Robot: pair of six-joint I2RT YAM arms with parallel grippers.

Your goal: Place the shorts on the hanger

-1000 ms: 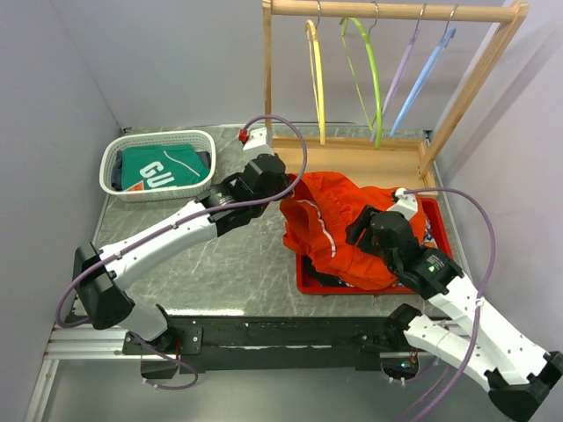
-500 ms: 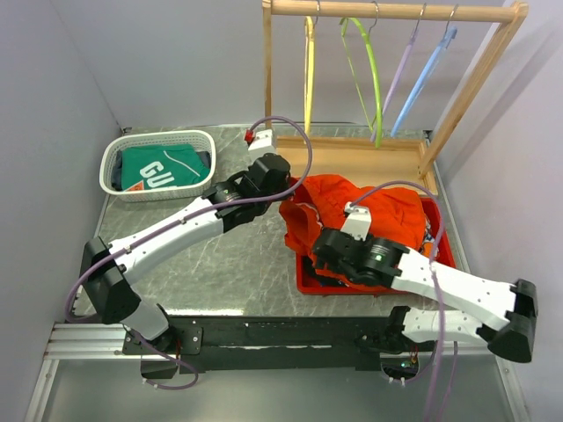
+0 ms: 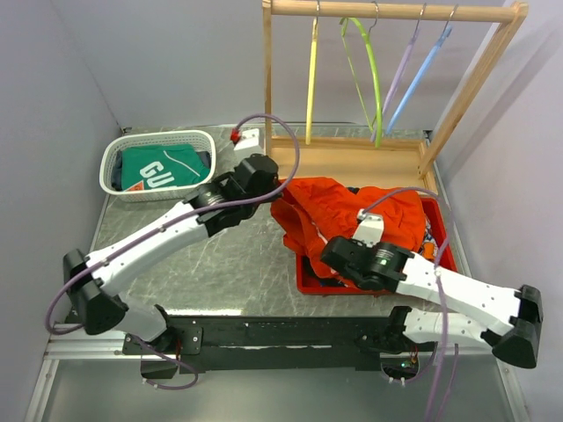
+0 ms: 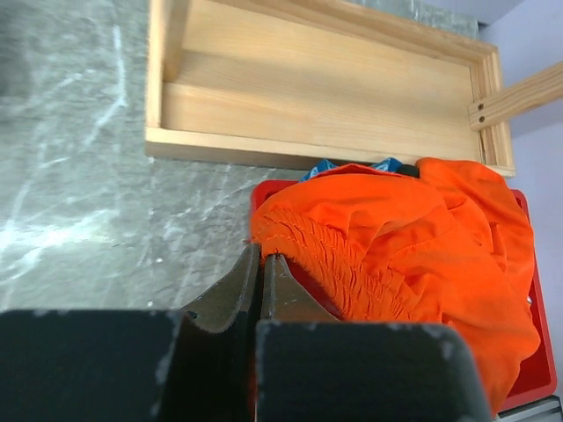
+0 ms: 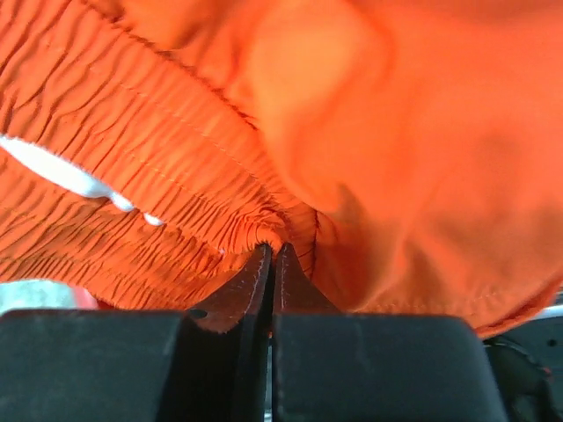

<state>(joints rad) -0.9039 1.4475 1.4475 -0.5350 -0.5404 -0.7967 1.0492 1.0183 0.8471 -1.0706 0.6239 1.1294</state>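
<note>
Both tools pinch the shorts [image 3: 352,215] (waistband, opposite ends).

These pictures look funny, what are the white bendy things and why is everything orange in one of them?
The white bendy things are two robot arms. The big picture looks down from above. The other two come from little cameras on each arm's wrist, so they sit very close to what the arm grabs.

The left gripper has its jaws shut on the edge of the orange shorts. The right gripper pinches the stretchy waistband, so its camera sees almost only orange.

The shorts lie bunched over a red tray on the grey table. At the back, a wooden rack holds the yellow hanger and three others. A white basket holds a green shirt.
</note>
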